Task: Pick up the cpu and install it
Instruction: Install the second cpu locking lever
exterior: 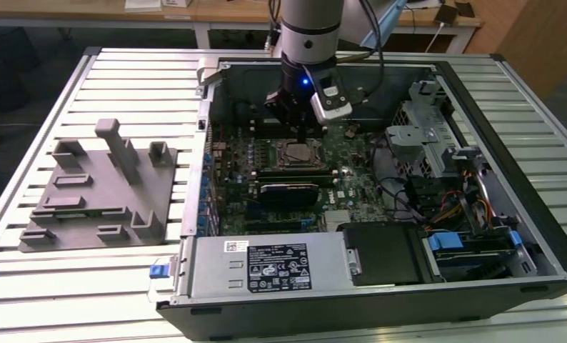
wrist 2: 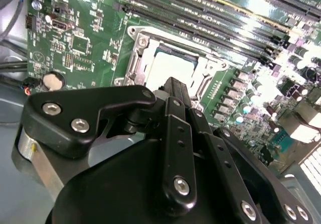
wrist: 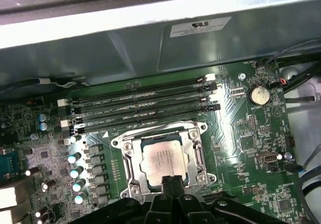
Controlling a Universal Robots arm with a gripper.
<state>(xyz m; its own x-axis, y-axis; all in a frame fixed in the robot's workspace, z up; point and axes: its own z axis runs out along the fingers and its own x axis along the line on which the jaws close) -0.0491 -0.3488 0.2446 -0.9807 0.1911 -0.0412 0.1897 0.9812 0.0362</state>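
I am watching the black open computer case (exterior: pixel 512 236) lying on the slatted metal surface (exterior: pixel 121 78). The pale silver square cpu (wrist: pixel 164 162) is sitting inside its metal-framed socket (wrist: pixel 125 166), at the green motherboard's (wrist: pixel 251 148) twelve o'clock end in the exterior view. My black gripper (wrist: pixel 173 181) is hovering directly over it, fingers pressed closed, gripping nothing.

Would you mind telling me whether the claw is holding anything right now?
Nothing, it seems: the cpu lies in the socket, with the claw shut just above its edge.

We see a pale silver cpu (wrist: pixel 163 162) in a silver-framed socket (wrist: pixel 131 164) on the green motherboard (wrist: pixel 251 138). Black fingers (wrist: pixel 173 186) contrast with the grey fixture (exterior: pixel 98 189) on our silver ribbed bench (exterior: pixel 74 286).
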